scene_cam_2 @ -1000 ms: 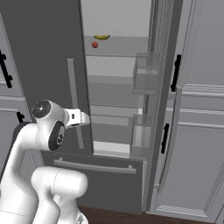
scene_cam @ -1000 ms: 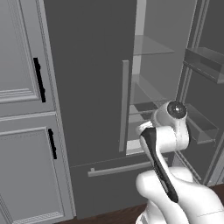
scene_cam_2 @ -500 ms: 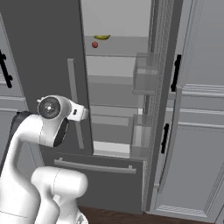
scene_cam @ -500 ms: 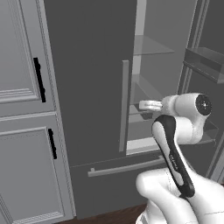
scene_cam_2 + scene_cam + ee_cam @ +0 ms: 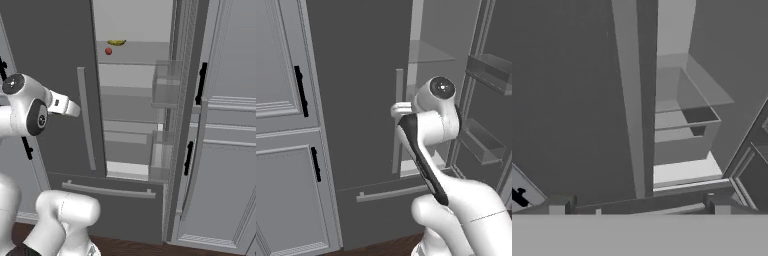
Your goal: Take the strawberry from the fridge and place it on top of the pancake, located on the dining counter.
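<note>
A: On the upper glass shelf of the tall dark grey French-door fridge (image 5: 55,75), there is the tiny rounded red strawberry (image 5: 108,51). It lies just in front of the small elongated yellow fruit (image 5: 116,42), near it but not touching, I think.

B: And why is it reachable?

A: Because the right door of the fridge stands open, with its clear door bins (image 5: 165,90) turned toward the room. The left door is closed, and its long grey bar handle (image 5: 86,119) is beside the gap. The pale interior is visible between them.

B: Where is the two-finger gripper (image 5: 639,205)?

A: At about mid-height, in front of the closed door, well below the strawberry shelf. In the hand view the two dark finger tips (image 5: 560,204) rise at the bottom, far from each other, so the jaws stand wide and hold nothing. This fits a hand that prepares to reach, in my judgement.

B: What is hard to see?

A: The hand view looks at the lower shelves, so the strawberry is not in its field. The strawberry is very small, so its exact shape I cannot tell. In the left base view the white arm (image 5: 431,125) covers part of the fridge opening. The light grey panelled cabinets (image 5: 286,150) stand to the side.
</note>
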Motion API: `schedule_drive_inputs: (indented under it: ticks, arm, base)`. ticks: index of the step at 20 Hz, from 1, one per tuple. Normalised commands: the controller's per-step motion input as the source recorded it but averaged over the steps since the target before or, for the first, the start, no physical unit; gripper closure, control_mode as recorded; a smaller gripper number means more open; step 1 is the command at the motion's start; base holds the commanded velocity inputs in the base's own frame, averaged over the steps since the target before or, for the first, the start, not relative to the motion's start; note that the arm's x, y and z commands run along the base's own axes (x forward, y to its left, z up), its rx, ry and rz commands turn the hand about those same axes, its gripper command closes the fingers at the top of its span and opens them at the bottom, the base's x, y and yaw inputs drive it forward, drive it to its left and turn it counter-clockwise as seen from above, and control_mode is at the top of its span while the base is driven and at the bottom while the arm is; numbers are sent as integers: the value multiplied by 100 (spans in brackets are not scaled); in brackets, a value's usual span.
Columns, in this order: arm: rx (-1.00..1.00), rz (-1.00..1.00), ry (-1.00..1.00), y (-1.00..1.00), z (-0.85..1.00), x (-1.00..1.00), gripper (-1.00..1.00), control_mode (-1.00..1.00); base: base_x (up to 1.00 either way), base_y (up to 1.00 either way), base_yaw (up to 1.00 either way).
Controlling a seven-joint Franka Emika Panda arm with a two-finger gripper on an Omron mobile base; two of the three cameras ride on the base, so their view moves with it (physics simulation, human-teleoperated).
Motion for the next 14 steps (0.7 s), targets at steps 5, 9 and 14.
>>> schedule_drive_inputs:
  ticks: [5,9,14]
  arm:
    - [0,0,1,-7,0,50,-100,-100]
    - [0,5,-1,-11,-10,67,-100,-100]
    - [1,6,-6,0,-27,69,-100,-100]
  base:
    - [0,0,0]
    - [0,0,0]
    - [0,0,0]
